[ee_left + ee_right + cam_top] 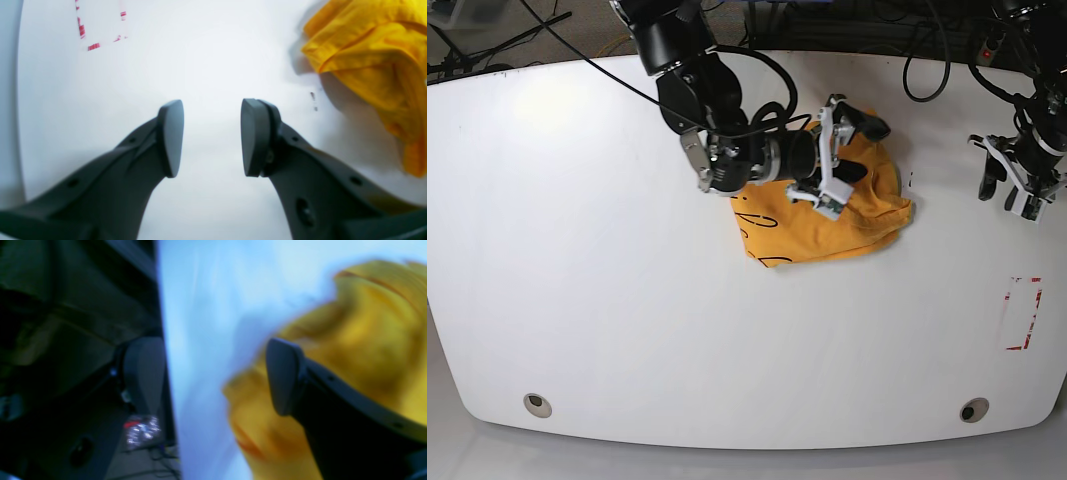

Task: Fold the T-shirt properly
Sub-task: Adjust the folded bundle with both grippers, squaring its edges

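The orange-yellow T-shirt (827, 225) lies crumpled in a heap on the white table (607, 260), with some black lettering showing at its left edge. My right gripper (867, 150) is open and hovers over the heap's upper part, holding nothing. In the blurred right wrist view one finger (283, 380) is in front of the T-shirt (360, 340), and the right gripper (213, 376) is open. My left gripper (999, 190) is open and empty over bare table to the right of the shirt. In the left wrist view the left gripper (211, 136) is open and the T-shirt (373, 60) is at the upper right.
A red tape rectangle (1024, 312) marks the table near its right edge and shows in the left wrist view (96, 30). Two round holes (537, 404) (972, 410) sit near the front edge. Cables (927, 60) hang along the back edge.
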### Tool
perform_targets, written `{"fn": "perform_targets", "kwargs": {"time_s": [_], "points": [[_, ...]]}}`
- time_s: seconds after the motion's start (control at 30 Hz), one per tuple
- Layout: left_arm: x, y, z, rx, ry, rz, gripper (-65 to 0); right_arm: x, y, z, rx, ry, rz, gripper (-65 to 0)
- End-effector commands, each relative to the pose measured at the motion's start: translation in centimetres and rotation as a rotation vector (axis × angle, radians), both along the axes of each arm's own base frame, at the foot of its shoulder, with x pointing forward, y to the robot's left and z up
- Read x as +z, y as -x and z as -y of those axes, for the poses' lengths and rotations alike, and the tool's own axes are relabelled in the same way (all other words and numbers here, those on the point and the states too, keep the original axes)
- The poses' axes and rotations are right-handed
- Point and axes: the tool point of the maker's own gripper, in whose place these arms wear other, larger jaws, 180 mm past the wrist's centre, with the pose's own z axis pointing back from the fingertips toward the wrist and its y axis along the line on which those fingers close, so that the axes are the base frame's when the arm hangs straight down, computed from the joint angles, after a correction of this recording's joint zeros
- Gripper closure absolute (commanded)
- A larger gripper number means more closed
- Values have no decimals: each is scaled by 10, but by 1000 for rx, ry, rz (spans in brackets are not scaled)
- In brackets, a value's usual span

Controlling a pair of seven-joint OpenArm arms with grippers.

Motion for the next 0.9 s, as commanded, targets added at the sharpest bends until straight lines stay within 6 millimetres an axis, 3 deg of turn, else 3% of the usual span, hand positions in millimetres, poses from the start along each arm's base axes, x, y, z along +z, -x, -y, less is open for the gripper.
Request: {"fn": "perform_targets", "kwargs": {"time_s": [0.0,0.27,0.4,0.5,0.57,0.67,0.8,0.87], "points": [[12,-9,18,-81,-12,38,-257,29,-25,13,-66,-67,80,-444],[5,-20,91,-291,27,26,-257,28,-75,69,-232,-44,126,-444],[-5,-15,135,-397,77,4,-257,25,-103,92,-298,-30,126,-431],[-6,-14,162,-427,130,11,-257,17,-123,108,-332,-8,109,-342],[-9,-10,180,-458,161,5,-257,12,-135,111,-347,-6,90,-249],[-18,-3,195,-507,147,-24,-257,-6,-148,120,-377,15,37,-155],[-44,12,202,-543,83,-104,-257,-38,-156,131,-400,120,15,-138],[-54,15,200,-543,66,-134,-257,-45,-159,134,-408,147,26,-138]]}}
